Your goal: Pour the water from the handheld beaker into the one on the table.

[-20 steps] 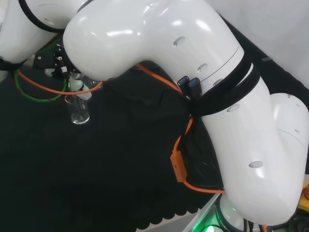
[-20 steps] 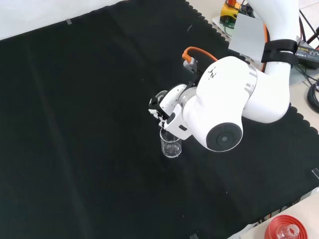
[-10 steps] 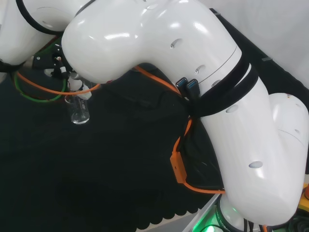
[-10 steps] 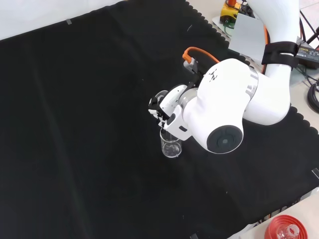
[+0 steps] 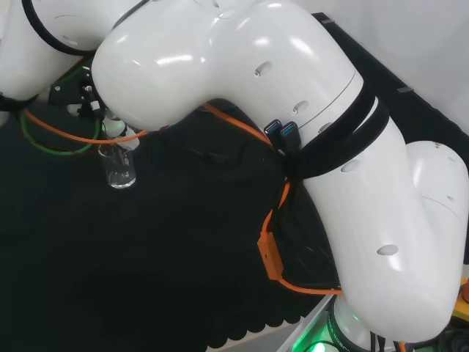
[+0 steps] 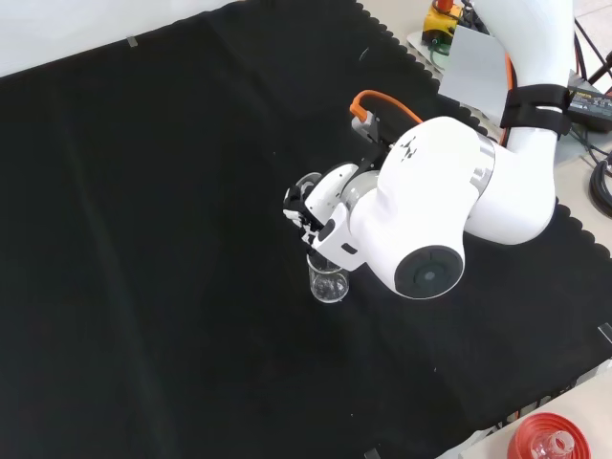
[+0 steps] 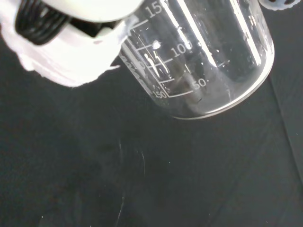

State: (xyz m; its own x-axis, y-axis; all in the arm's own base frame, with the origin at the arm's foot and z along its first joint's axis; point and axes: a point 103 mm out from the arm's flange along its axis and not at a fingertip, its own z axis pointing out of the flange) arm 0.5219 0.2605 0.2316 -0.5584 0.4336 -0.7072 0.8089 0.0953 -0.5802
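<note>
While the clear glass beaker on the black cloth [image 6: 328,283] stands upright, the black and white hand [image 6: 316,206] hangs just above it in the front view, fingers curled round a second clear graduated beaker [image 7: 208,56], whose rim [image 6: 308,182] shows beside the hand. Close up in the wrist view, that held beaker lies tilted over the black cloth [image 6: 163,239]. Just right of the standing beaker in the front view sits the arm's big white link [image 6: 430,229].
</note>
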